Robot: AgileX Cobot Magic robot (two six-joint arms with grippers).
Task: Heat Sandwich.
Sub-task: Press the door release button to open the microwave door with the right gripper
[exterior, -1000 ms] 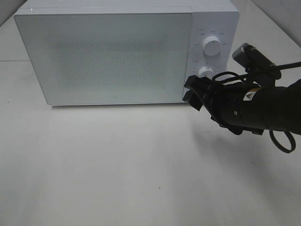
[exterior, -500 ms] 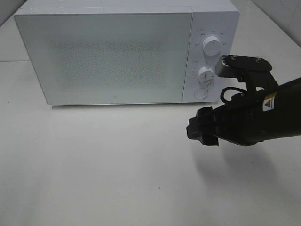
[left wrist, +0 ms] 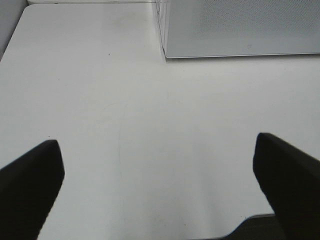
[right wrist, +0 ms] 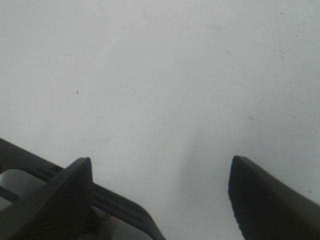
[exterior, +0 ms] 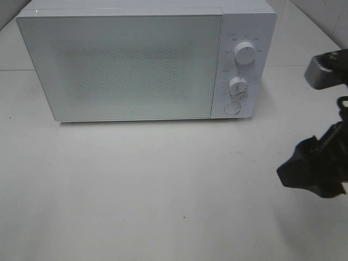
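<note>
Left wrist view shows the left gripper (left wrist: 156, 142) with jaws wide apart over the white tabletop (left wrist: 125, 100), nothing between them. Near the tabletop's right edge the right gripper (right wrist: 160, 160) hangs parted too, holding nothing. At the far edge stands the microwave (exterior: 119, 65), door shut; the sandwich cannot be seen.

Microwave door (exterior: 119, 65) glossy, speckled, glass-like; knobs (exterior: 245, 54) smooth white plastic; table (exterior: 136, 190) smooth matt white; right gripper (right wrist: 161, 159) matt black, plastic-looking.
</note>
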